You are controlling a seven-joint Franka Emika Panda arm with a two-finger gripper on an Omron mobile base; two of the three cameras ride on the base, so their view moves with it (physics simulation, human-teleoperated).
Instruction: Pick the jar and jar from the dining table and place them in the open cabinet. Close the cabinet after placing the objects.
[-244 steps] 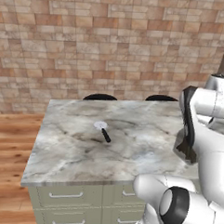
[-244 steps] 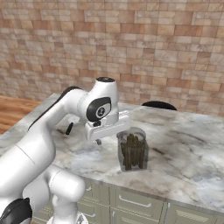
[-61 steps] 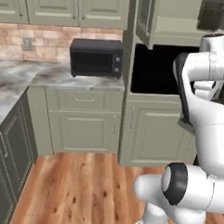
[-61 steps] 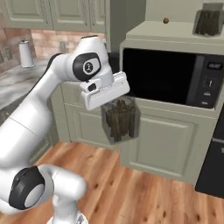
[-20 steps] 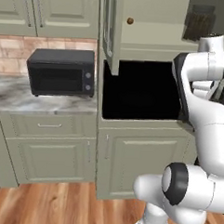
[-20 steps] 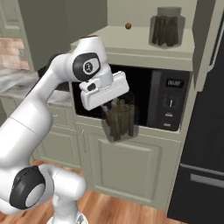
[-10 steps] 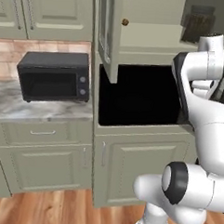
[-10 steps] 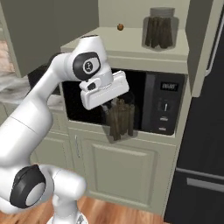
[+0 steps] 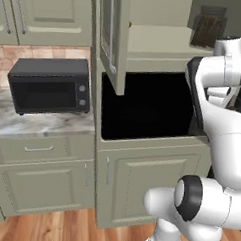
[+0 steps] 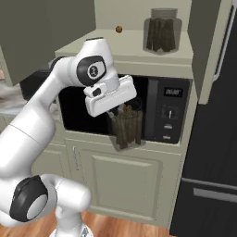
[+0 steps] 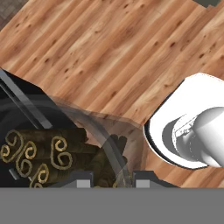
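Jaws clamped on jar [image 10: 127,128] rim, jar hanging below.

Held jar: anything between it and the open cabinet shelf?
Nothing visible blocks it. The gripper holds the jar in front of the built-in oven, below the cabinet shelf. The door is swung open. The other jar stands at the shelf's right, with a small round brown item to its left.
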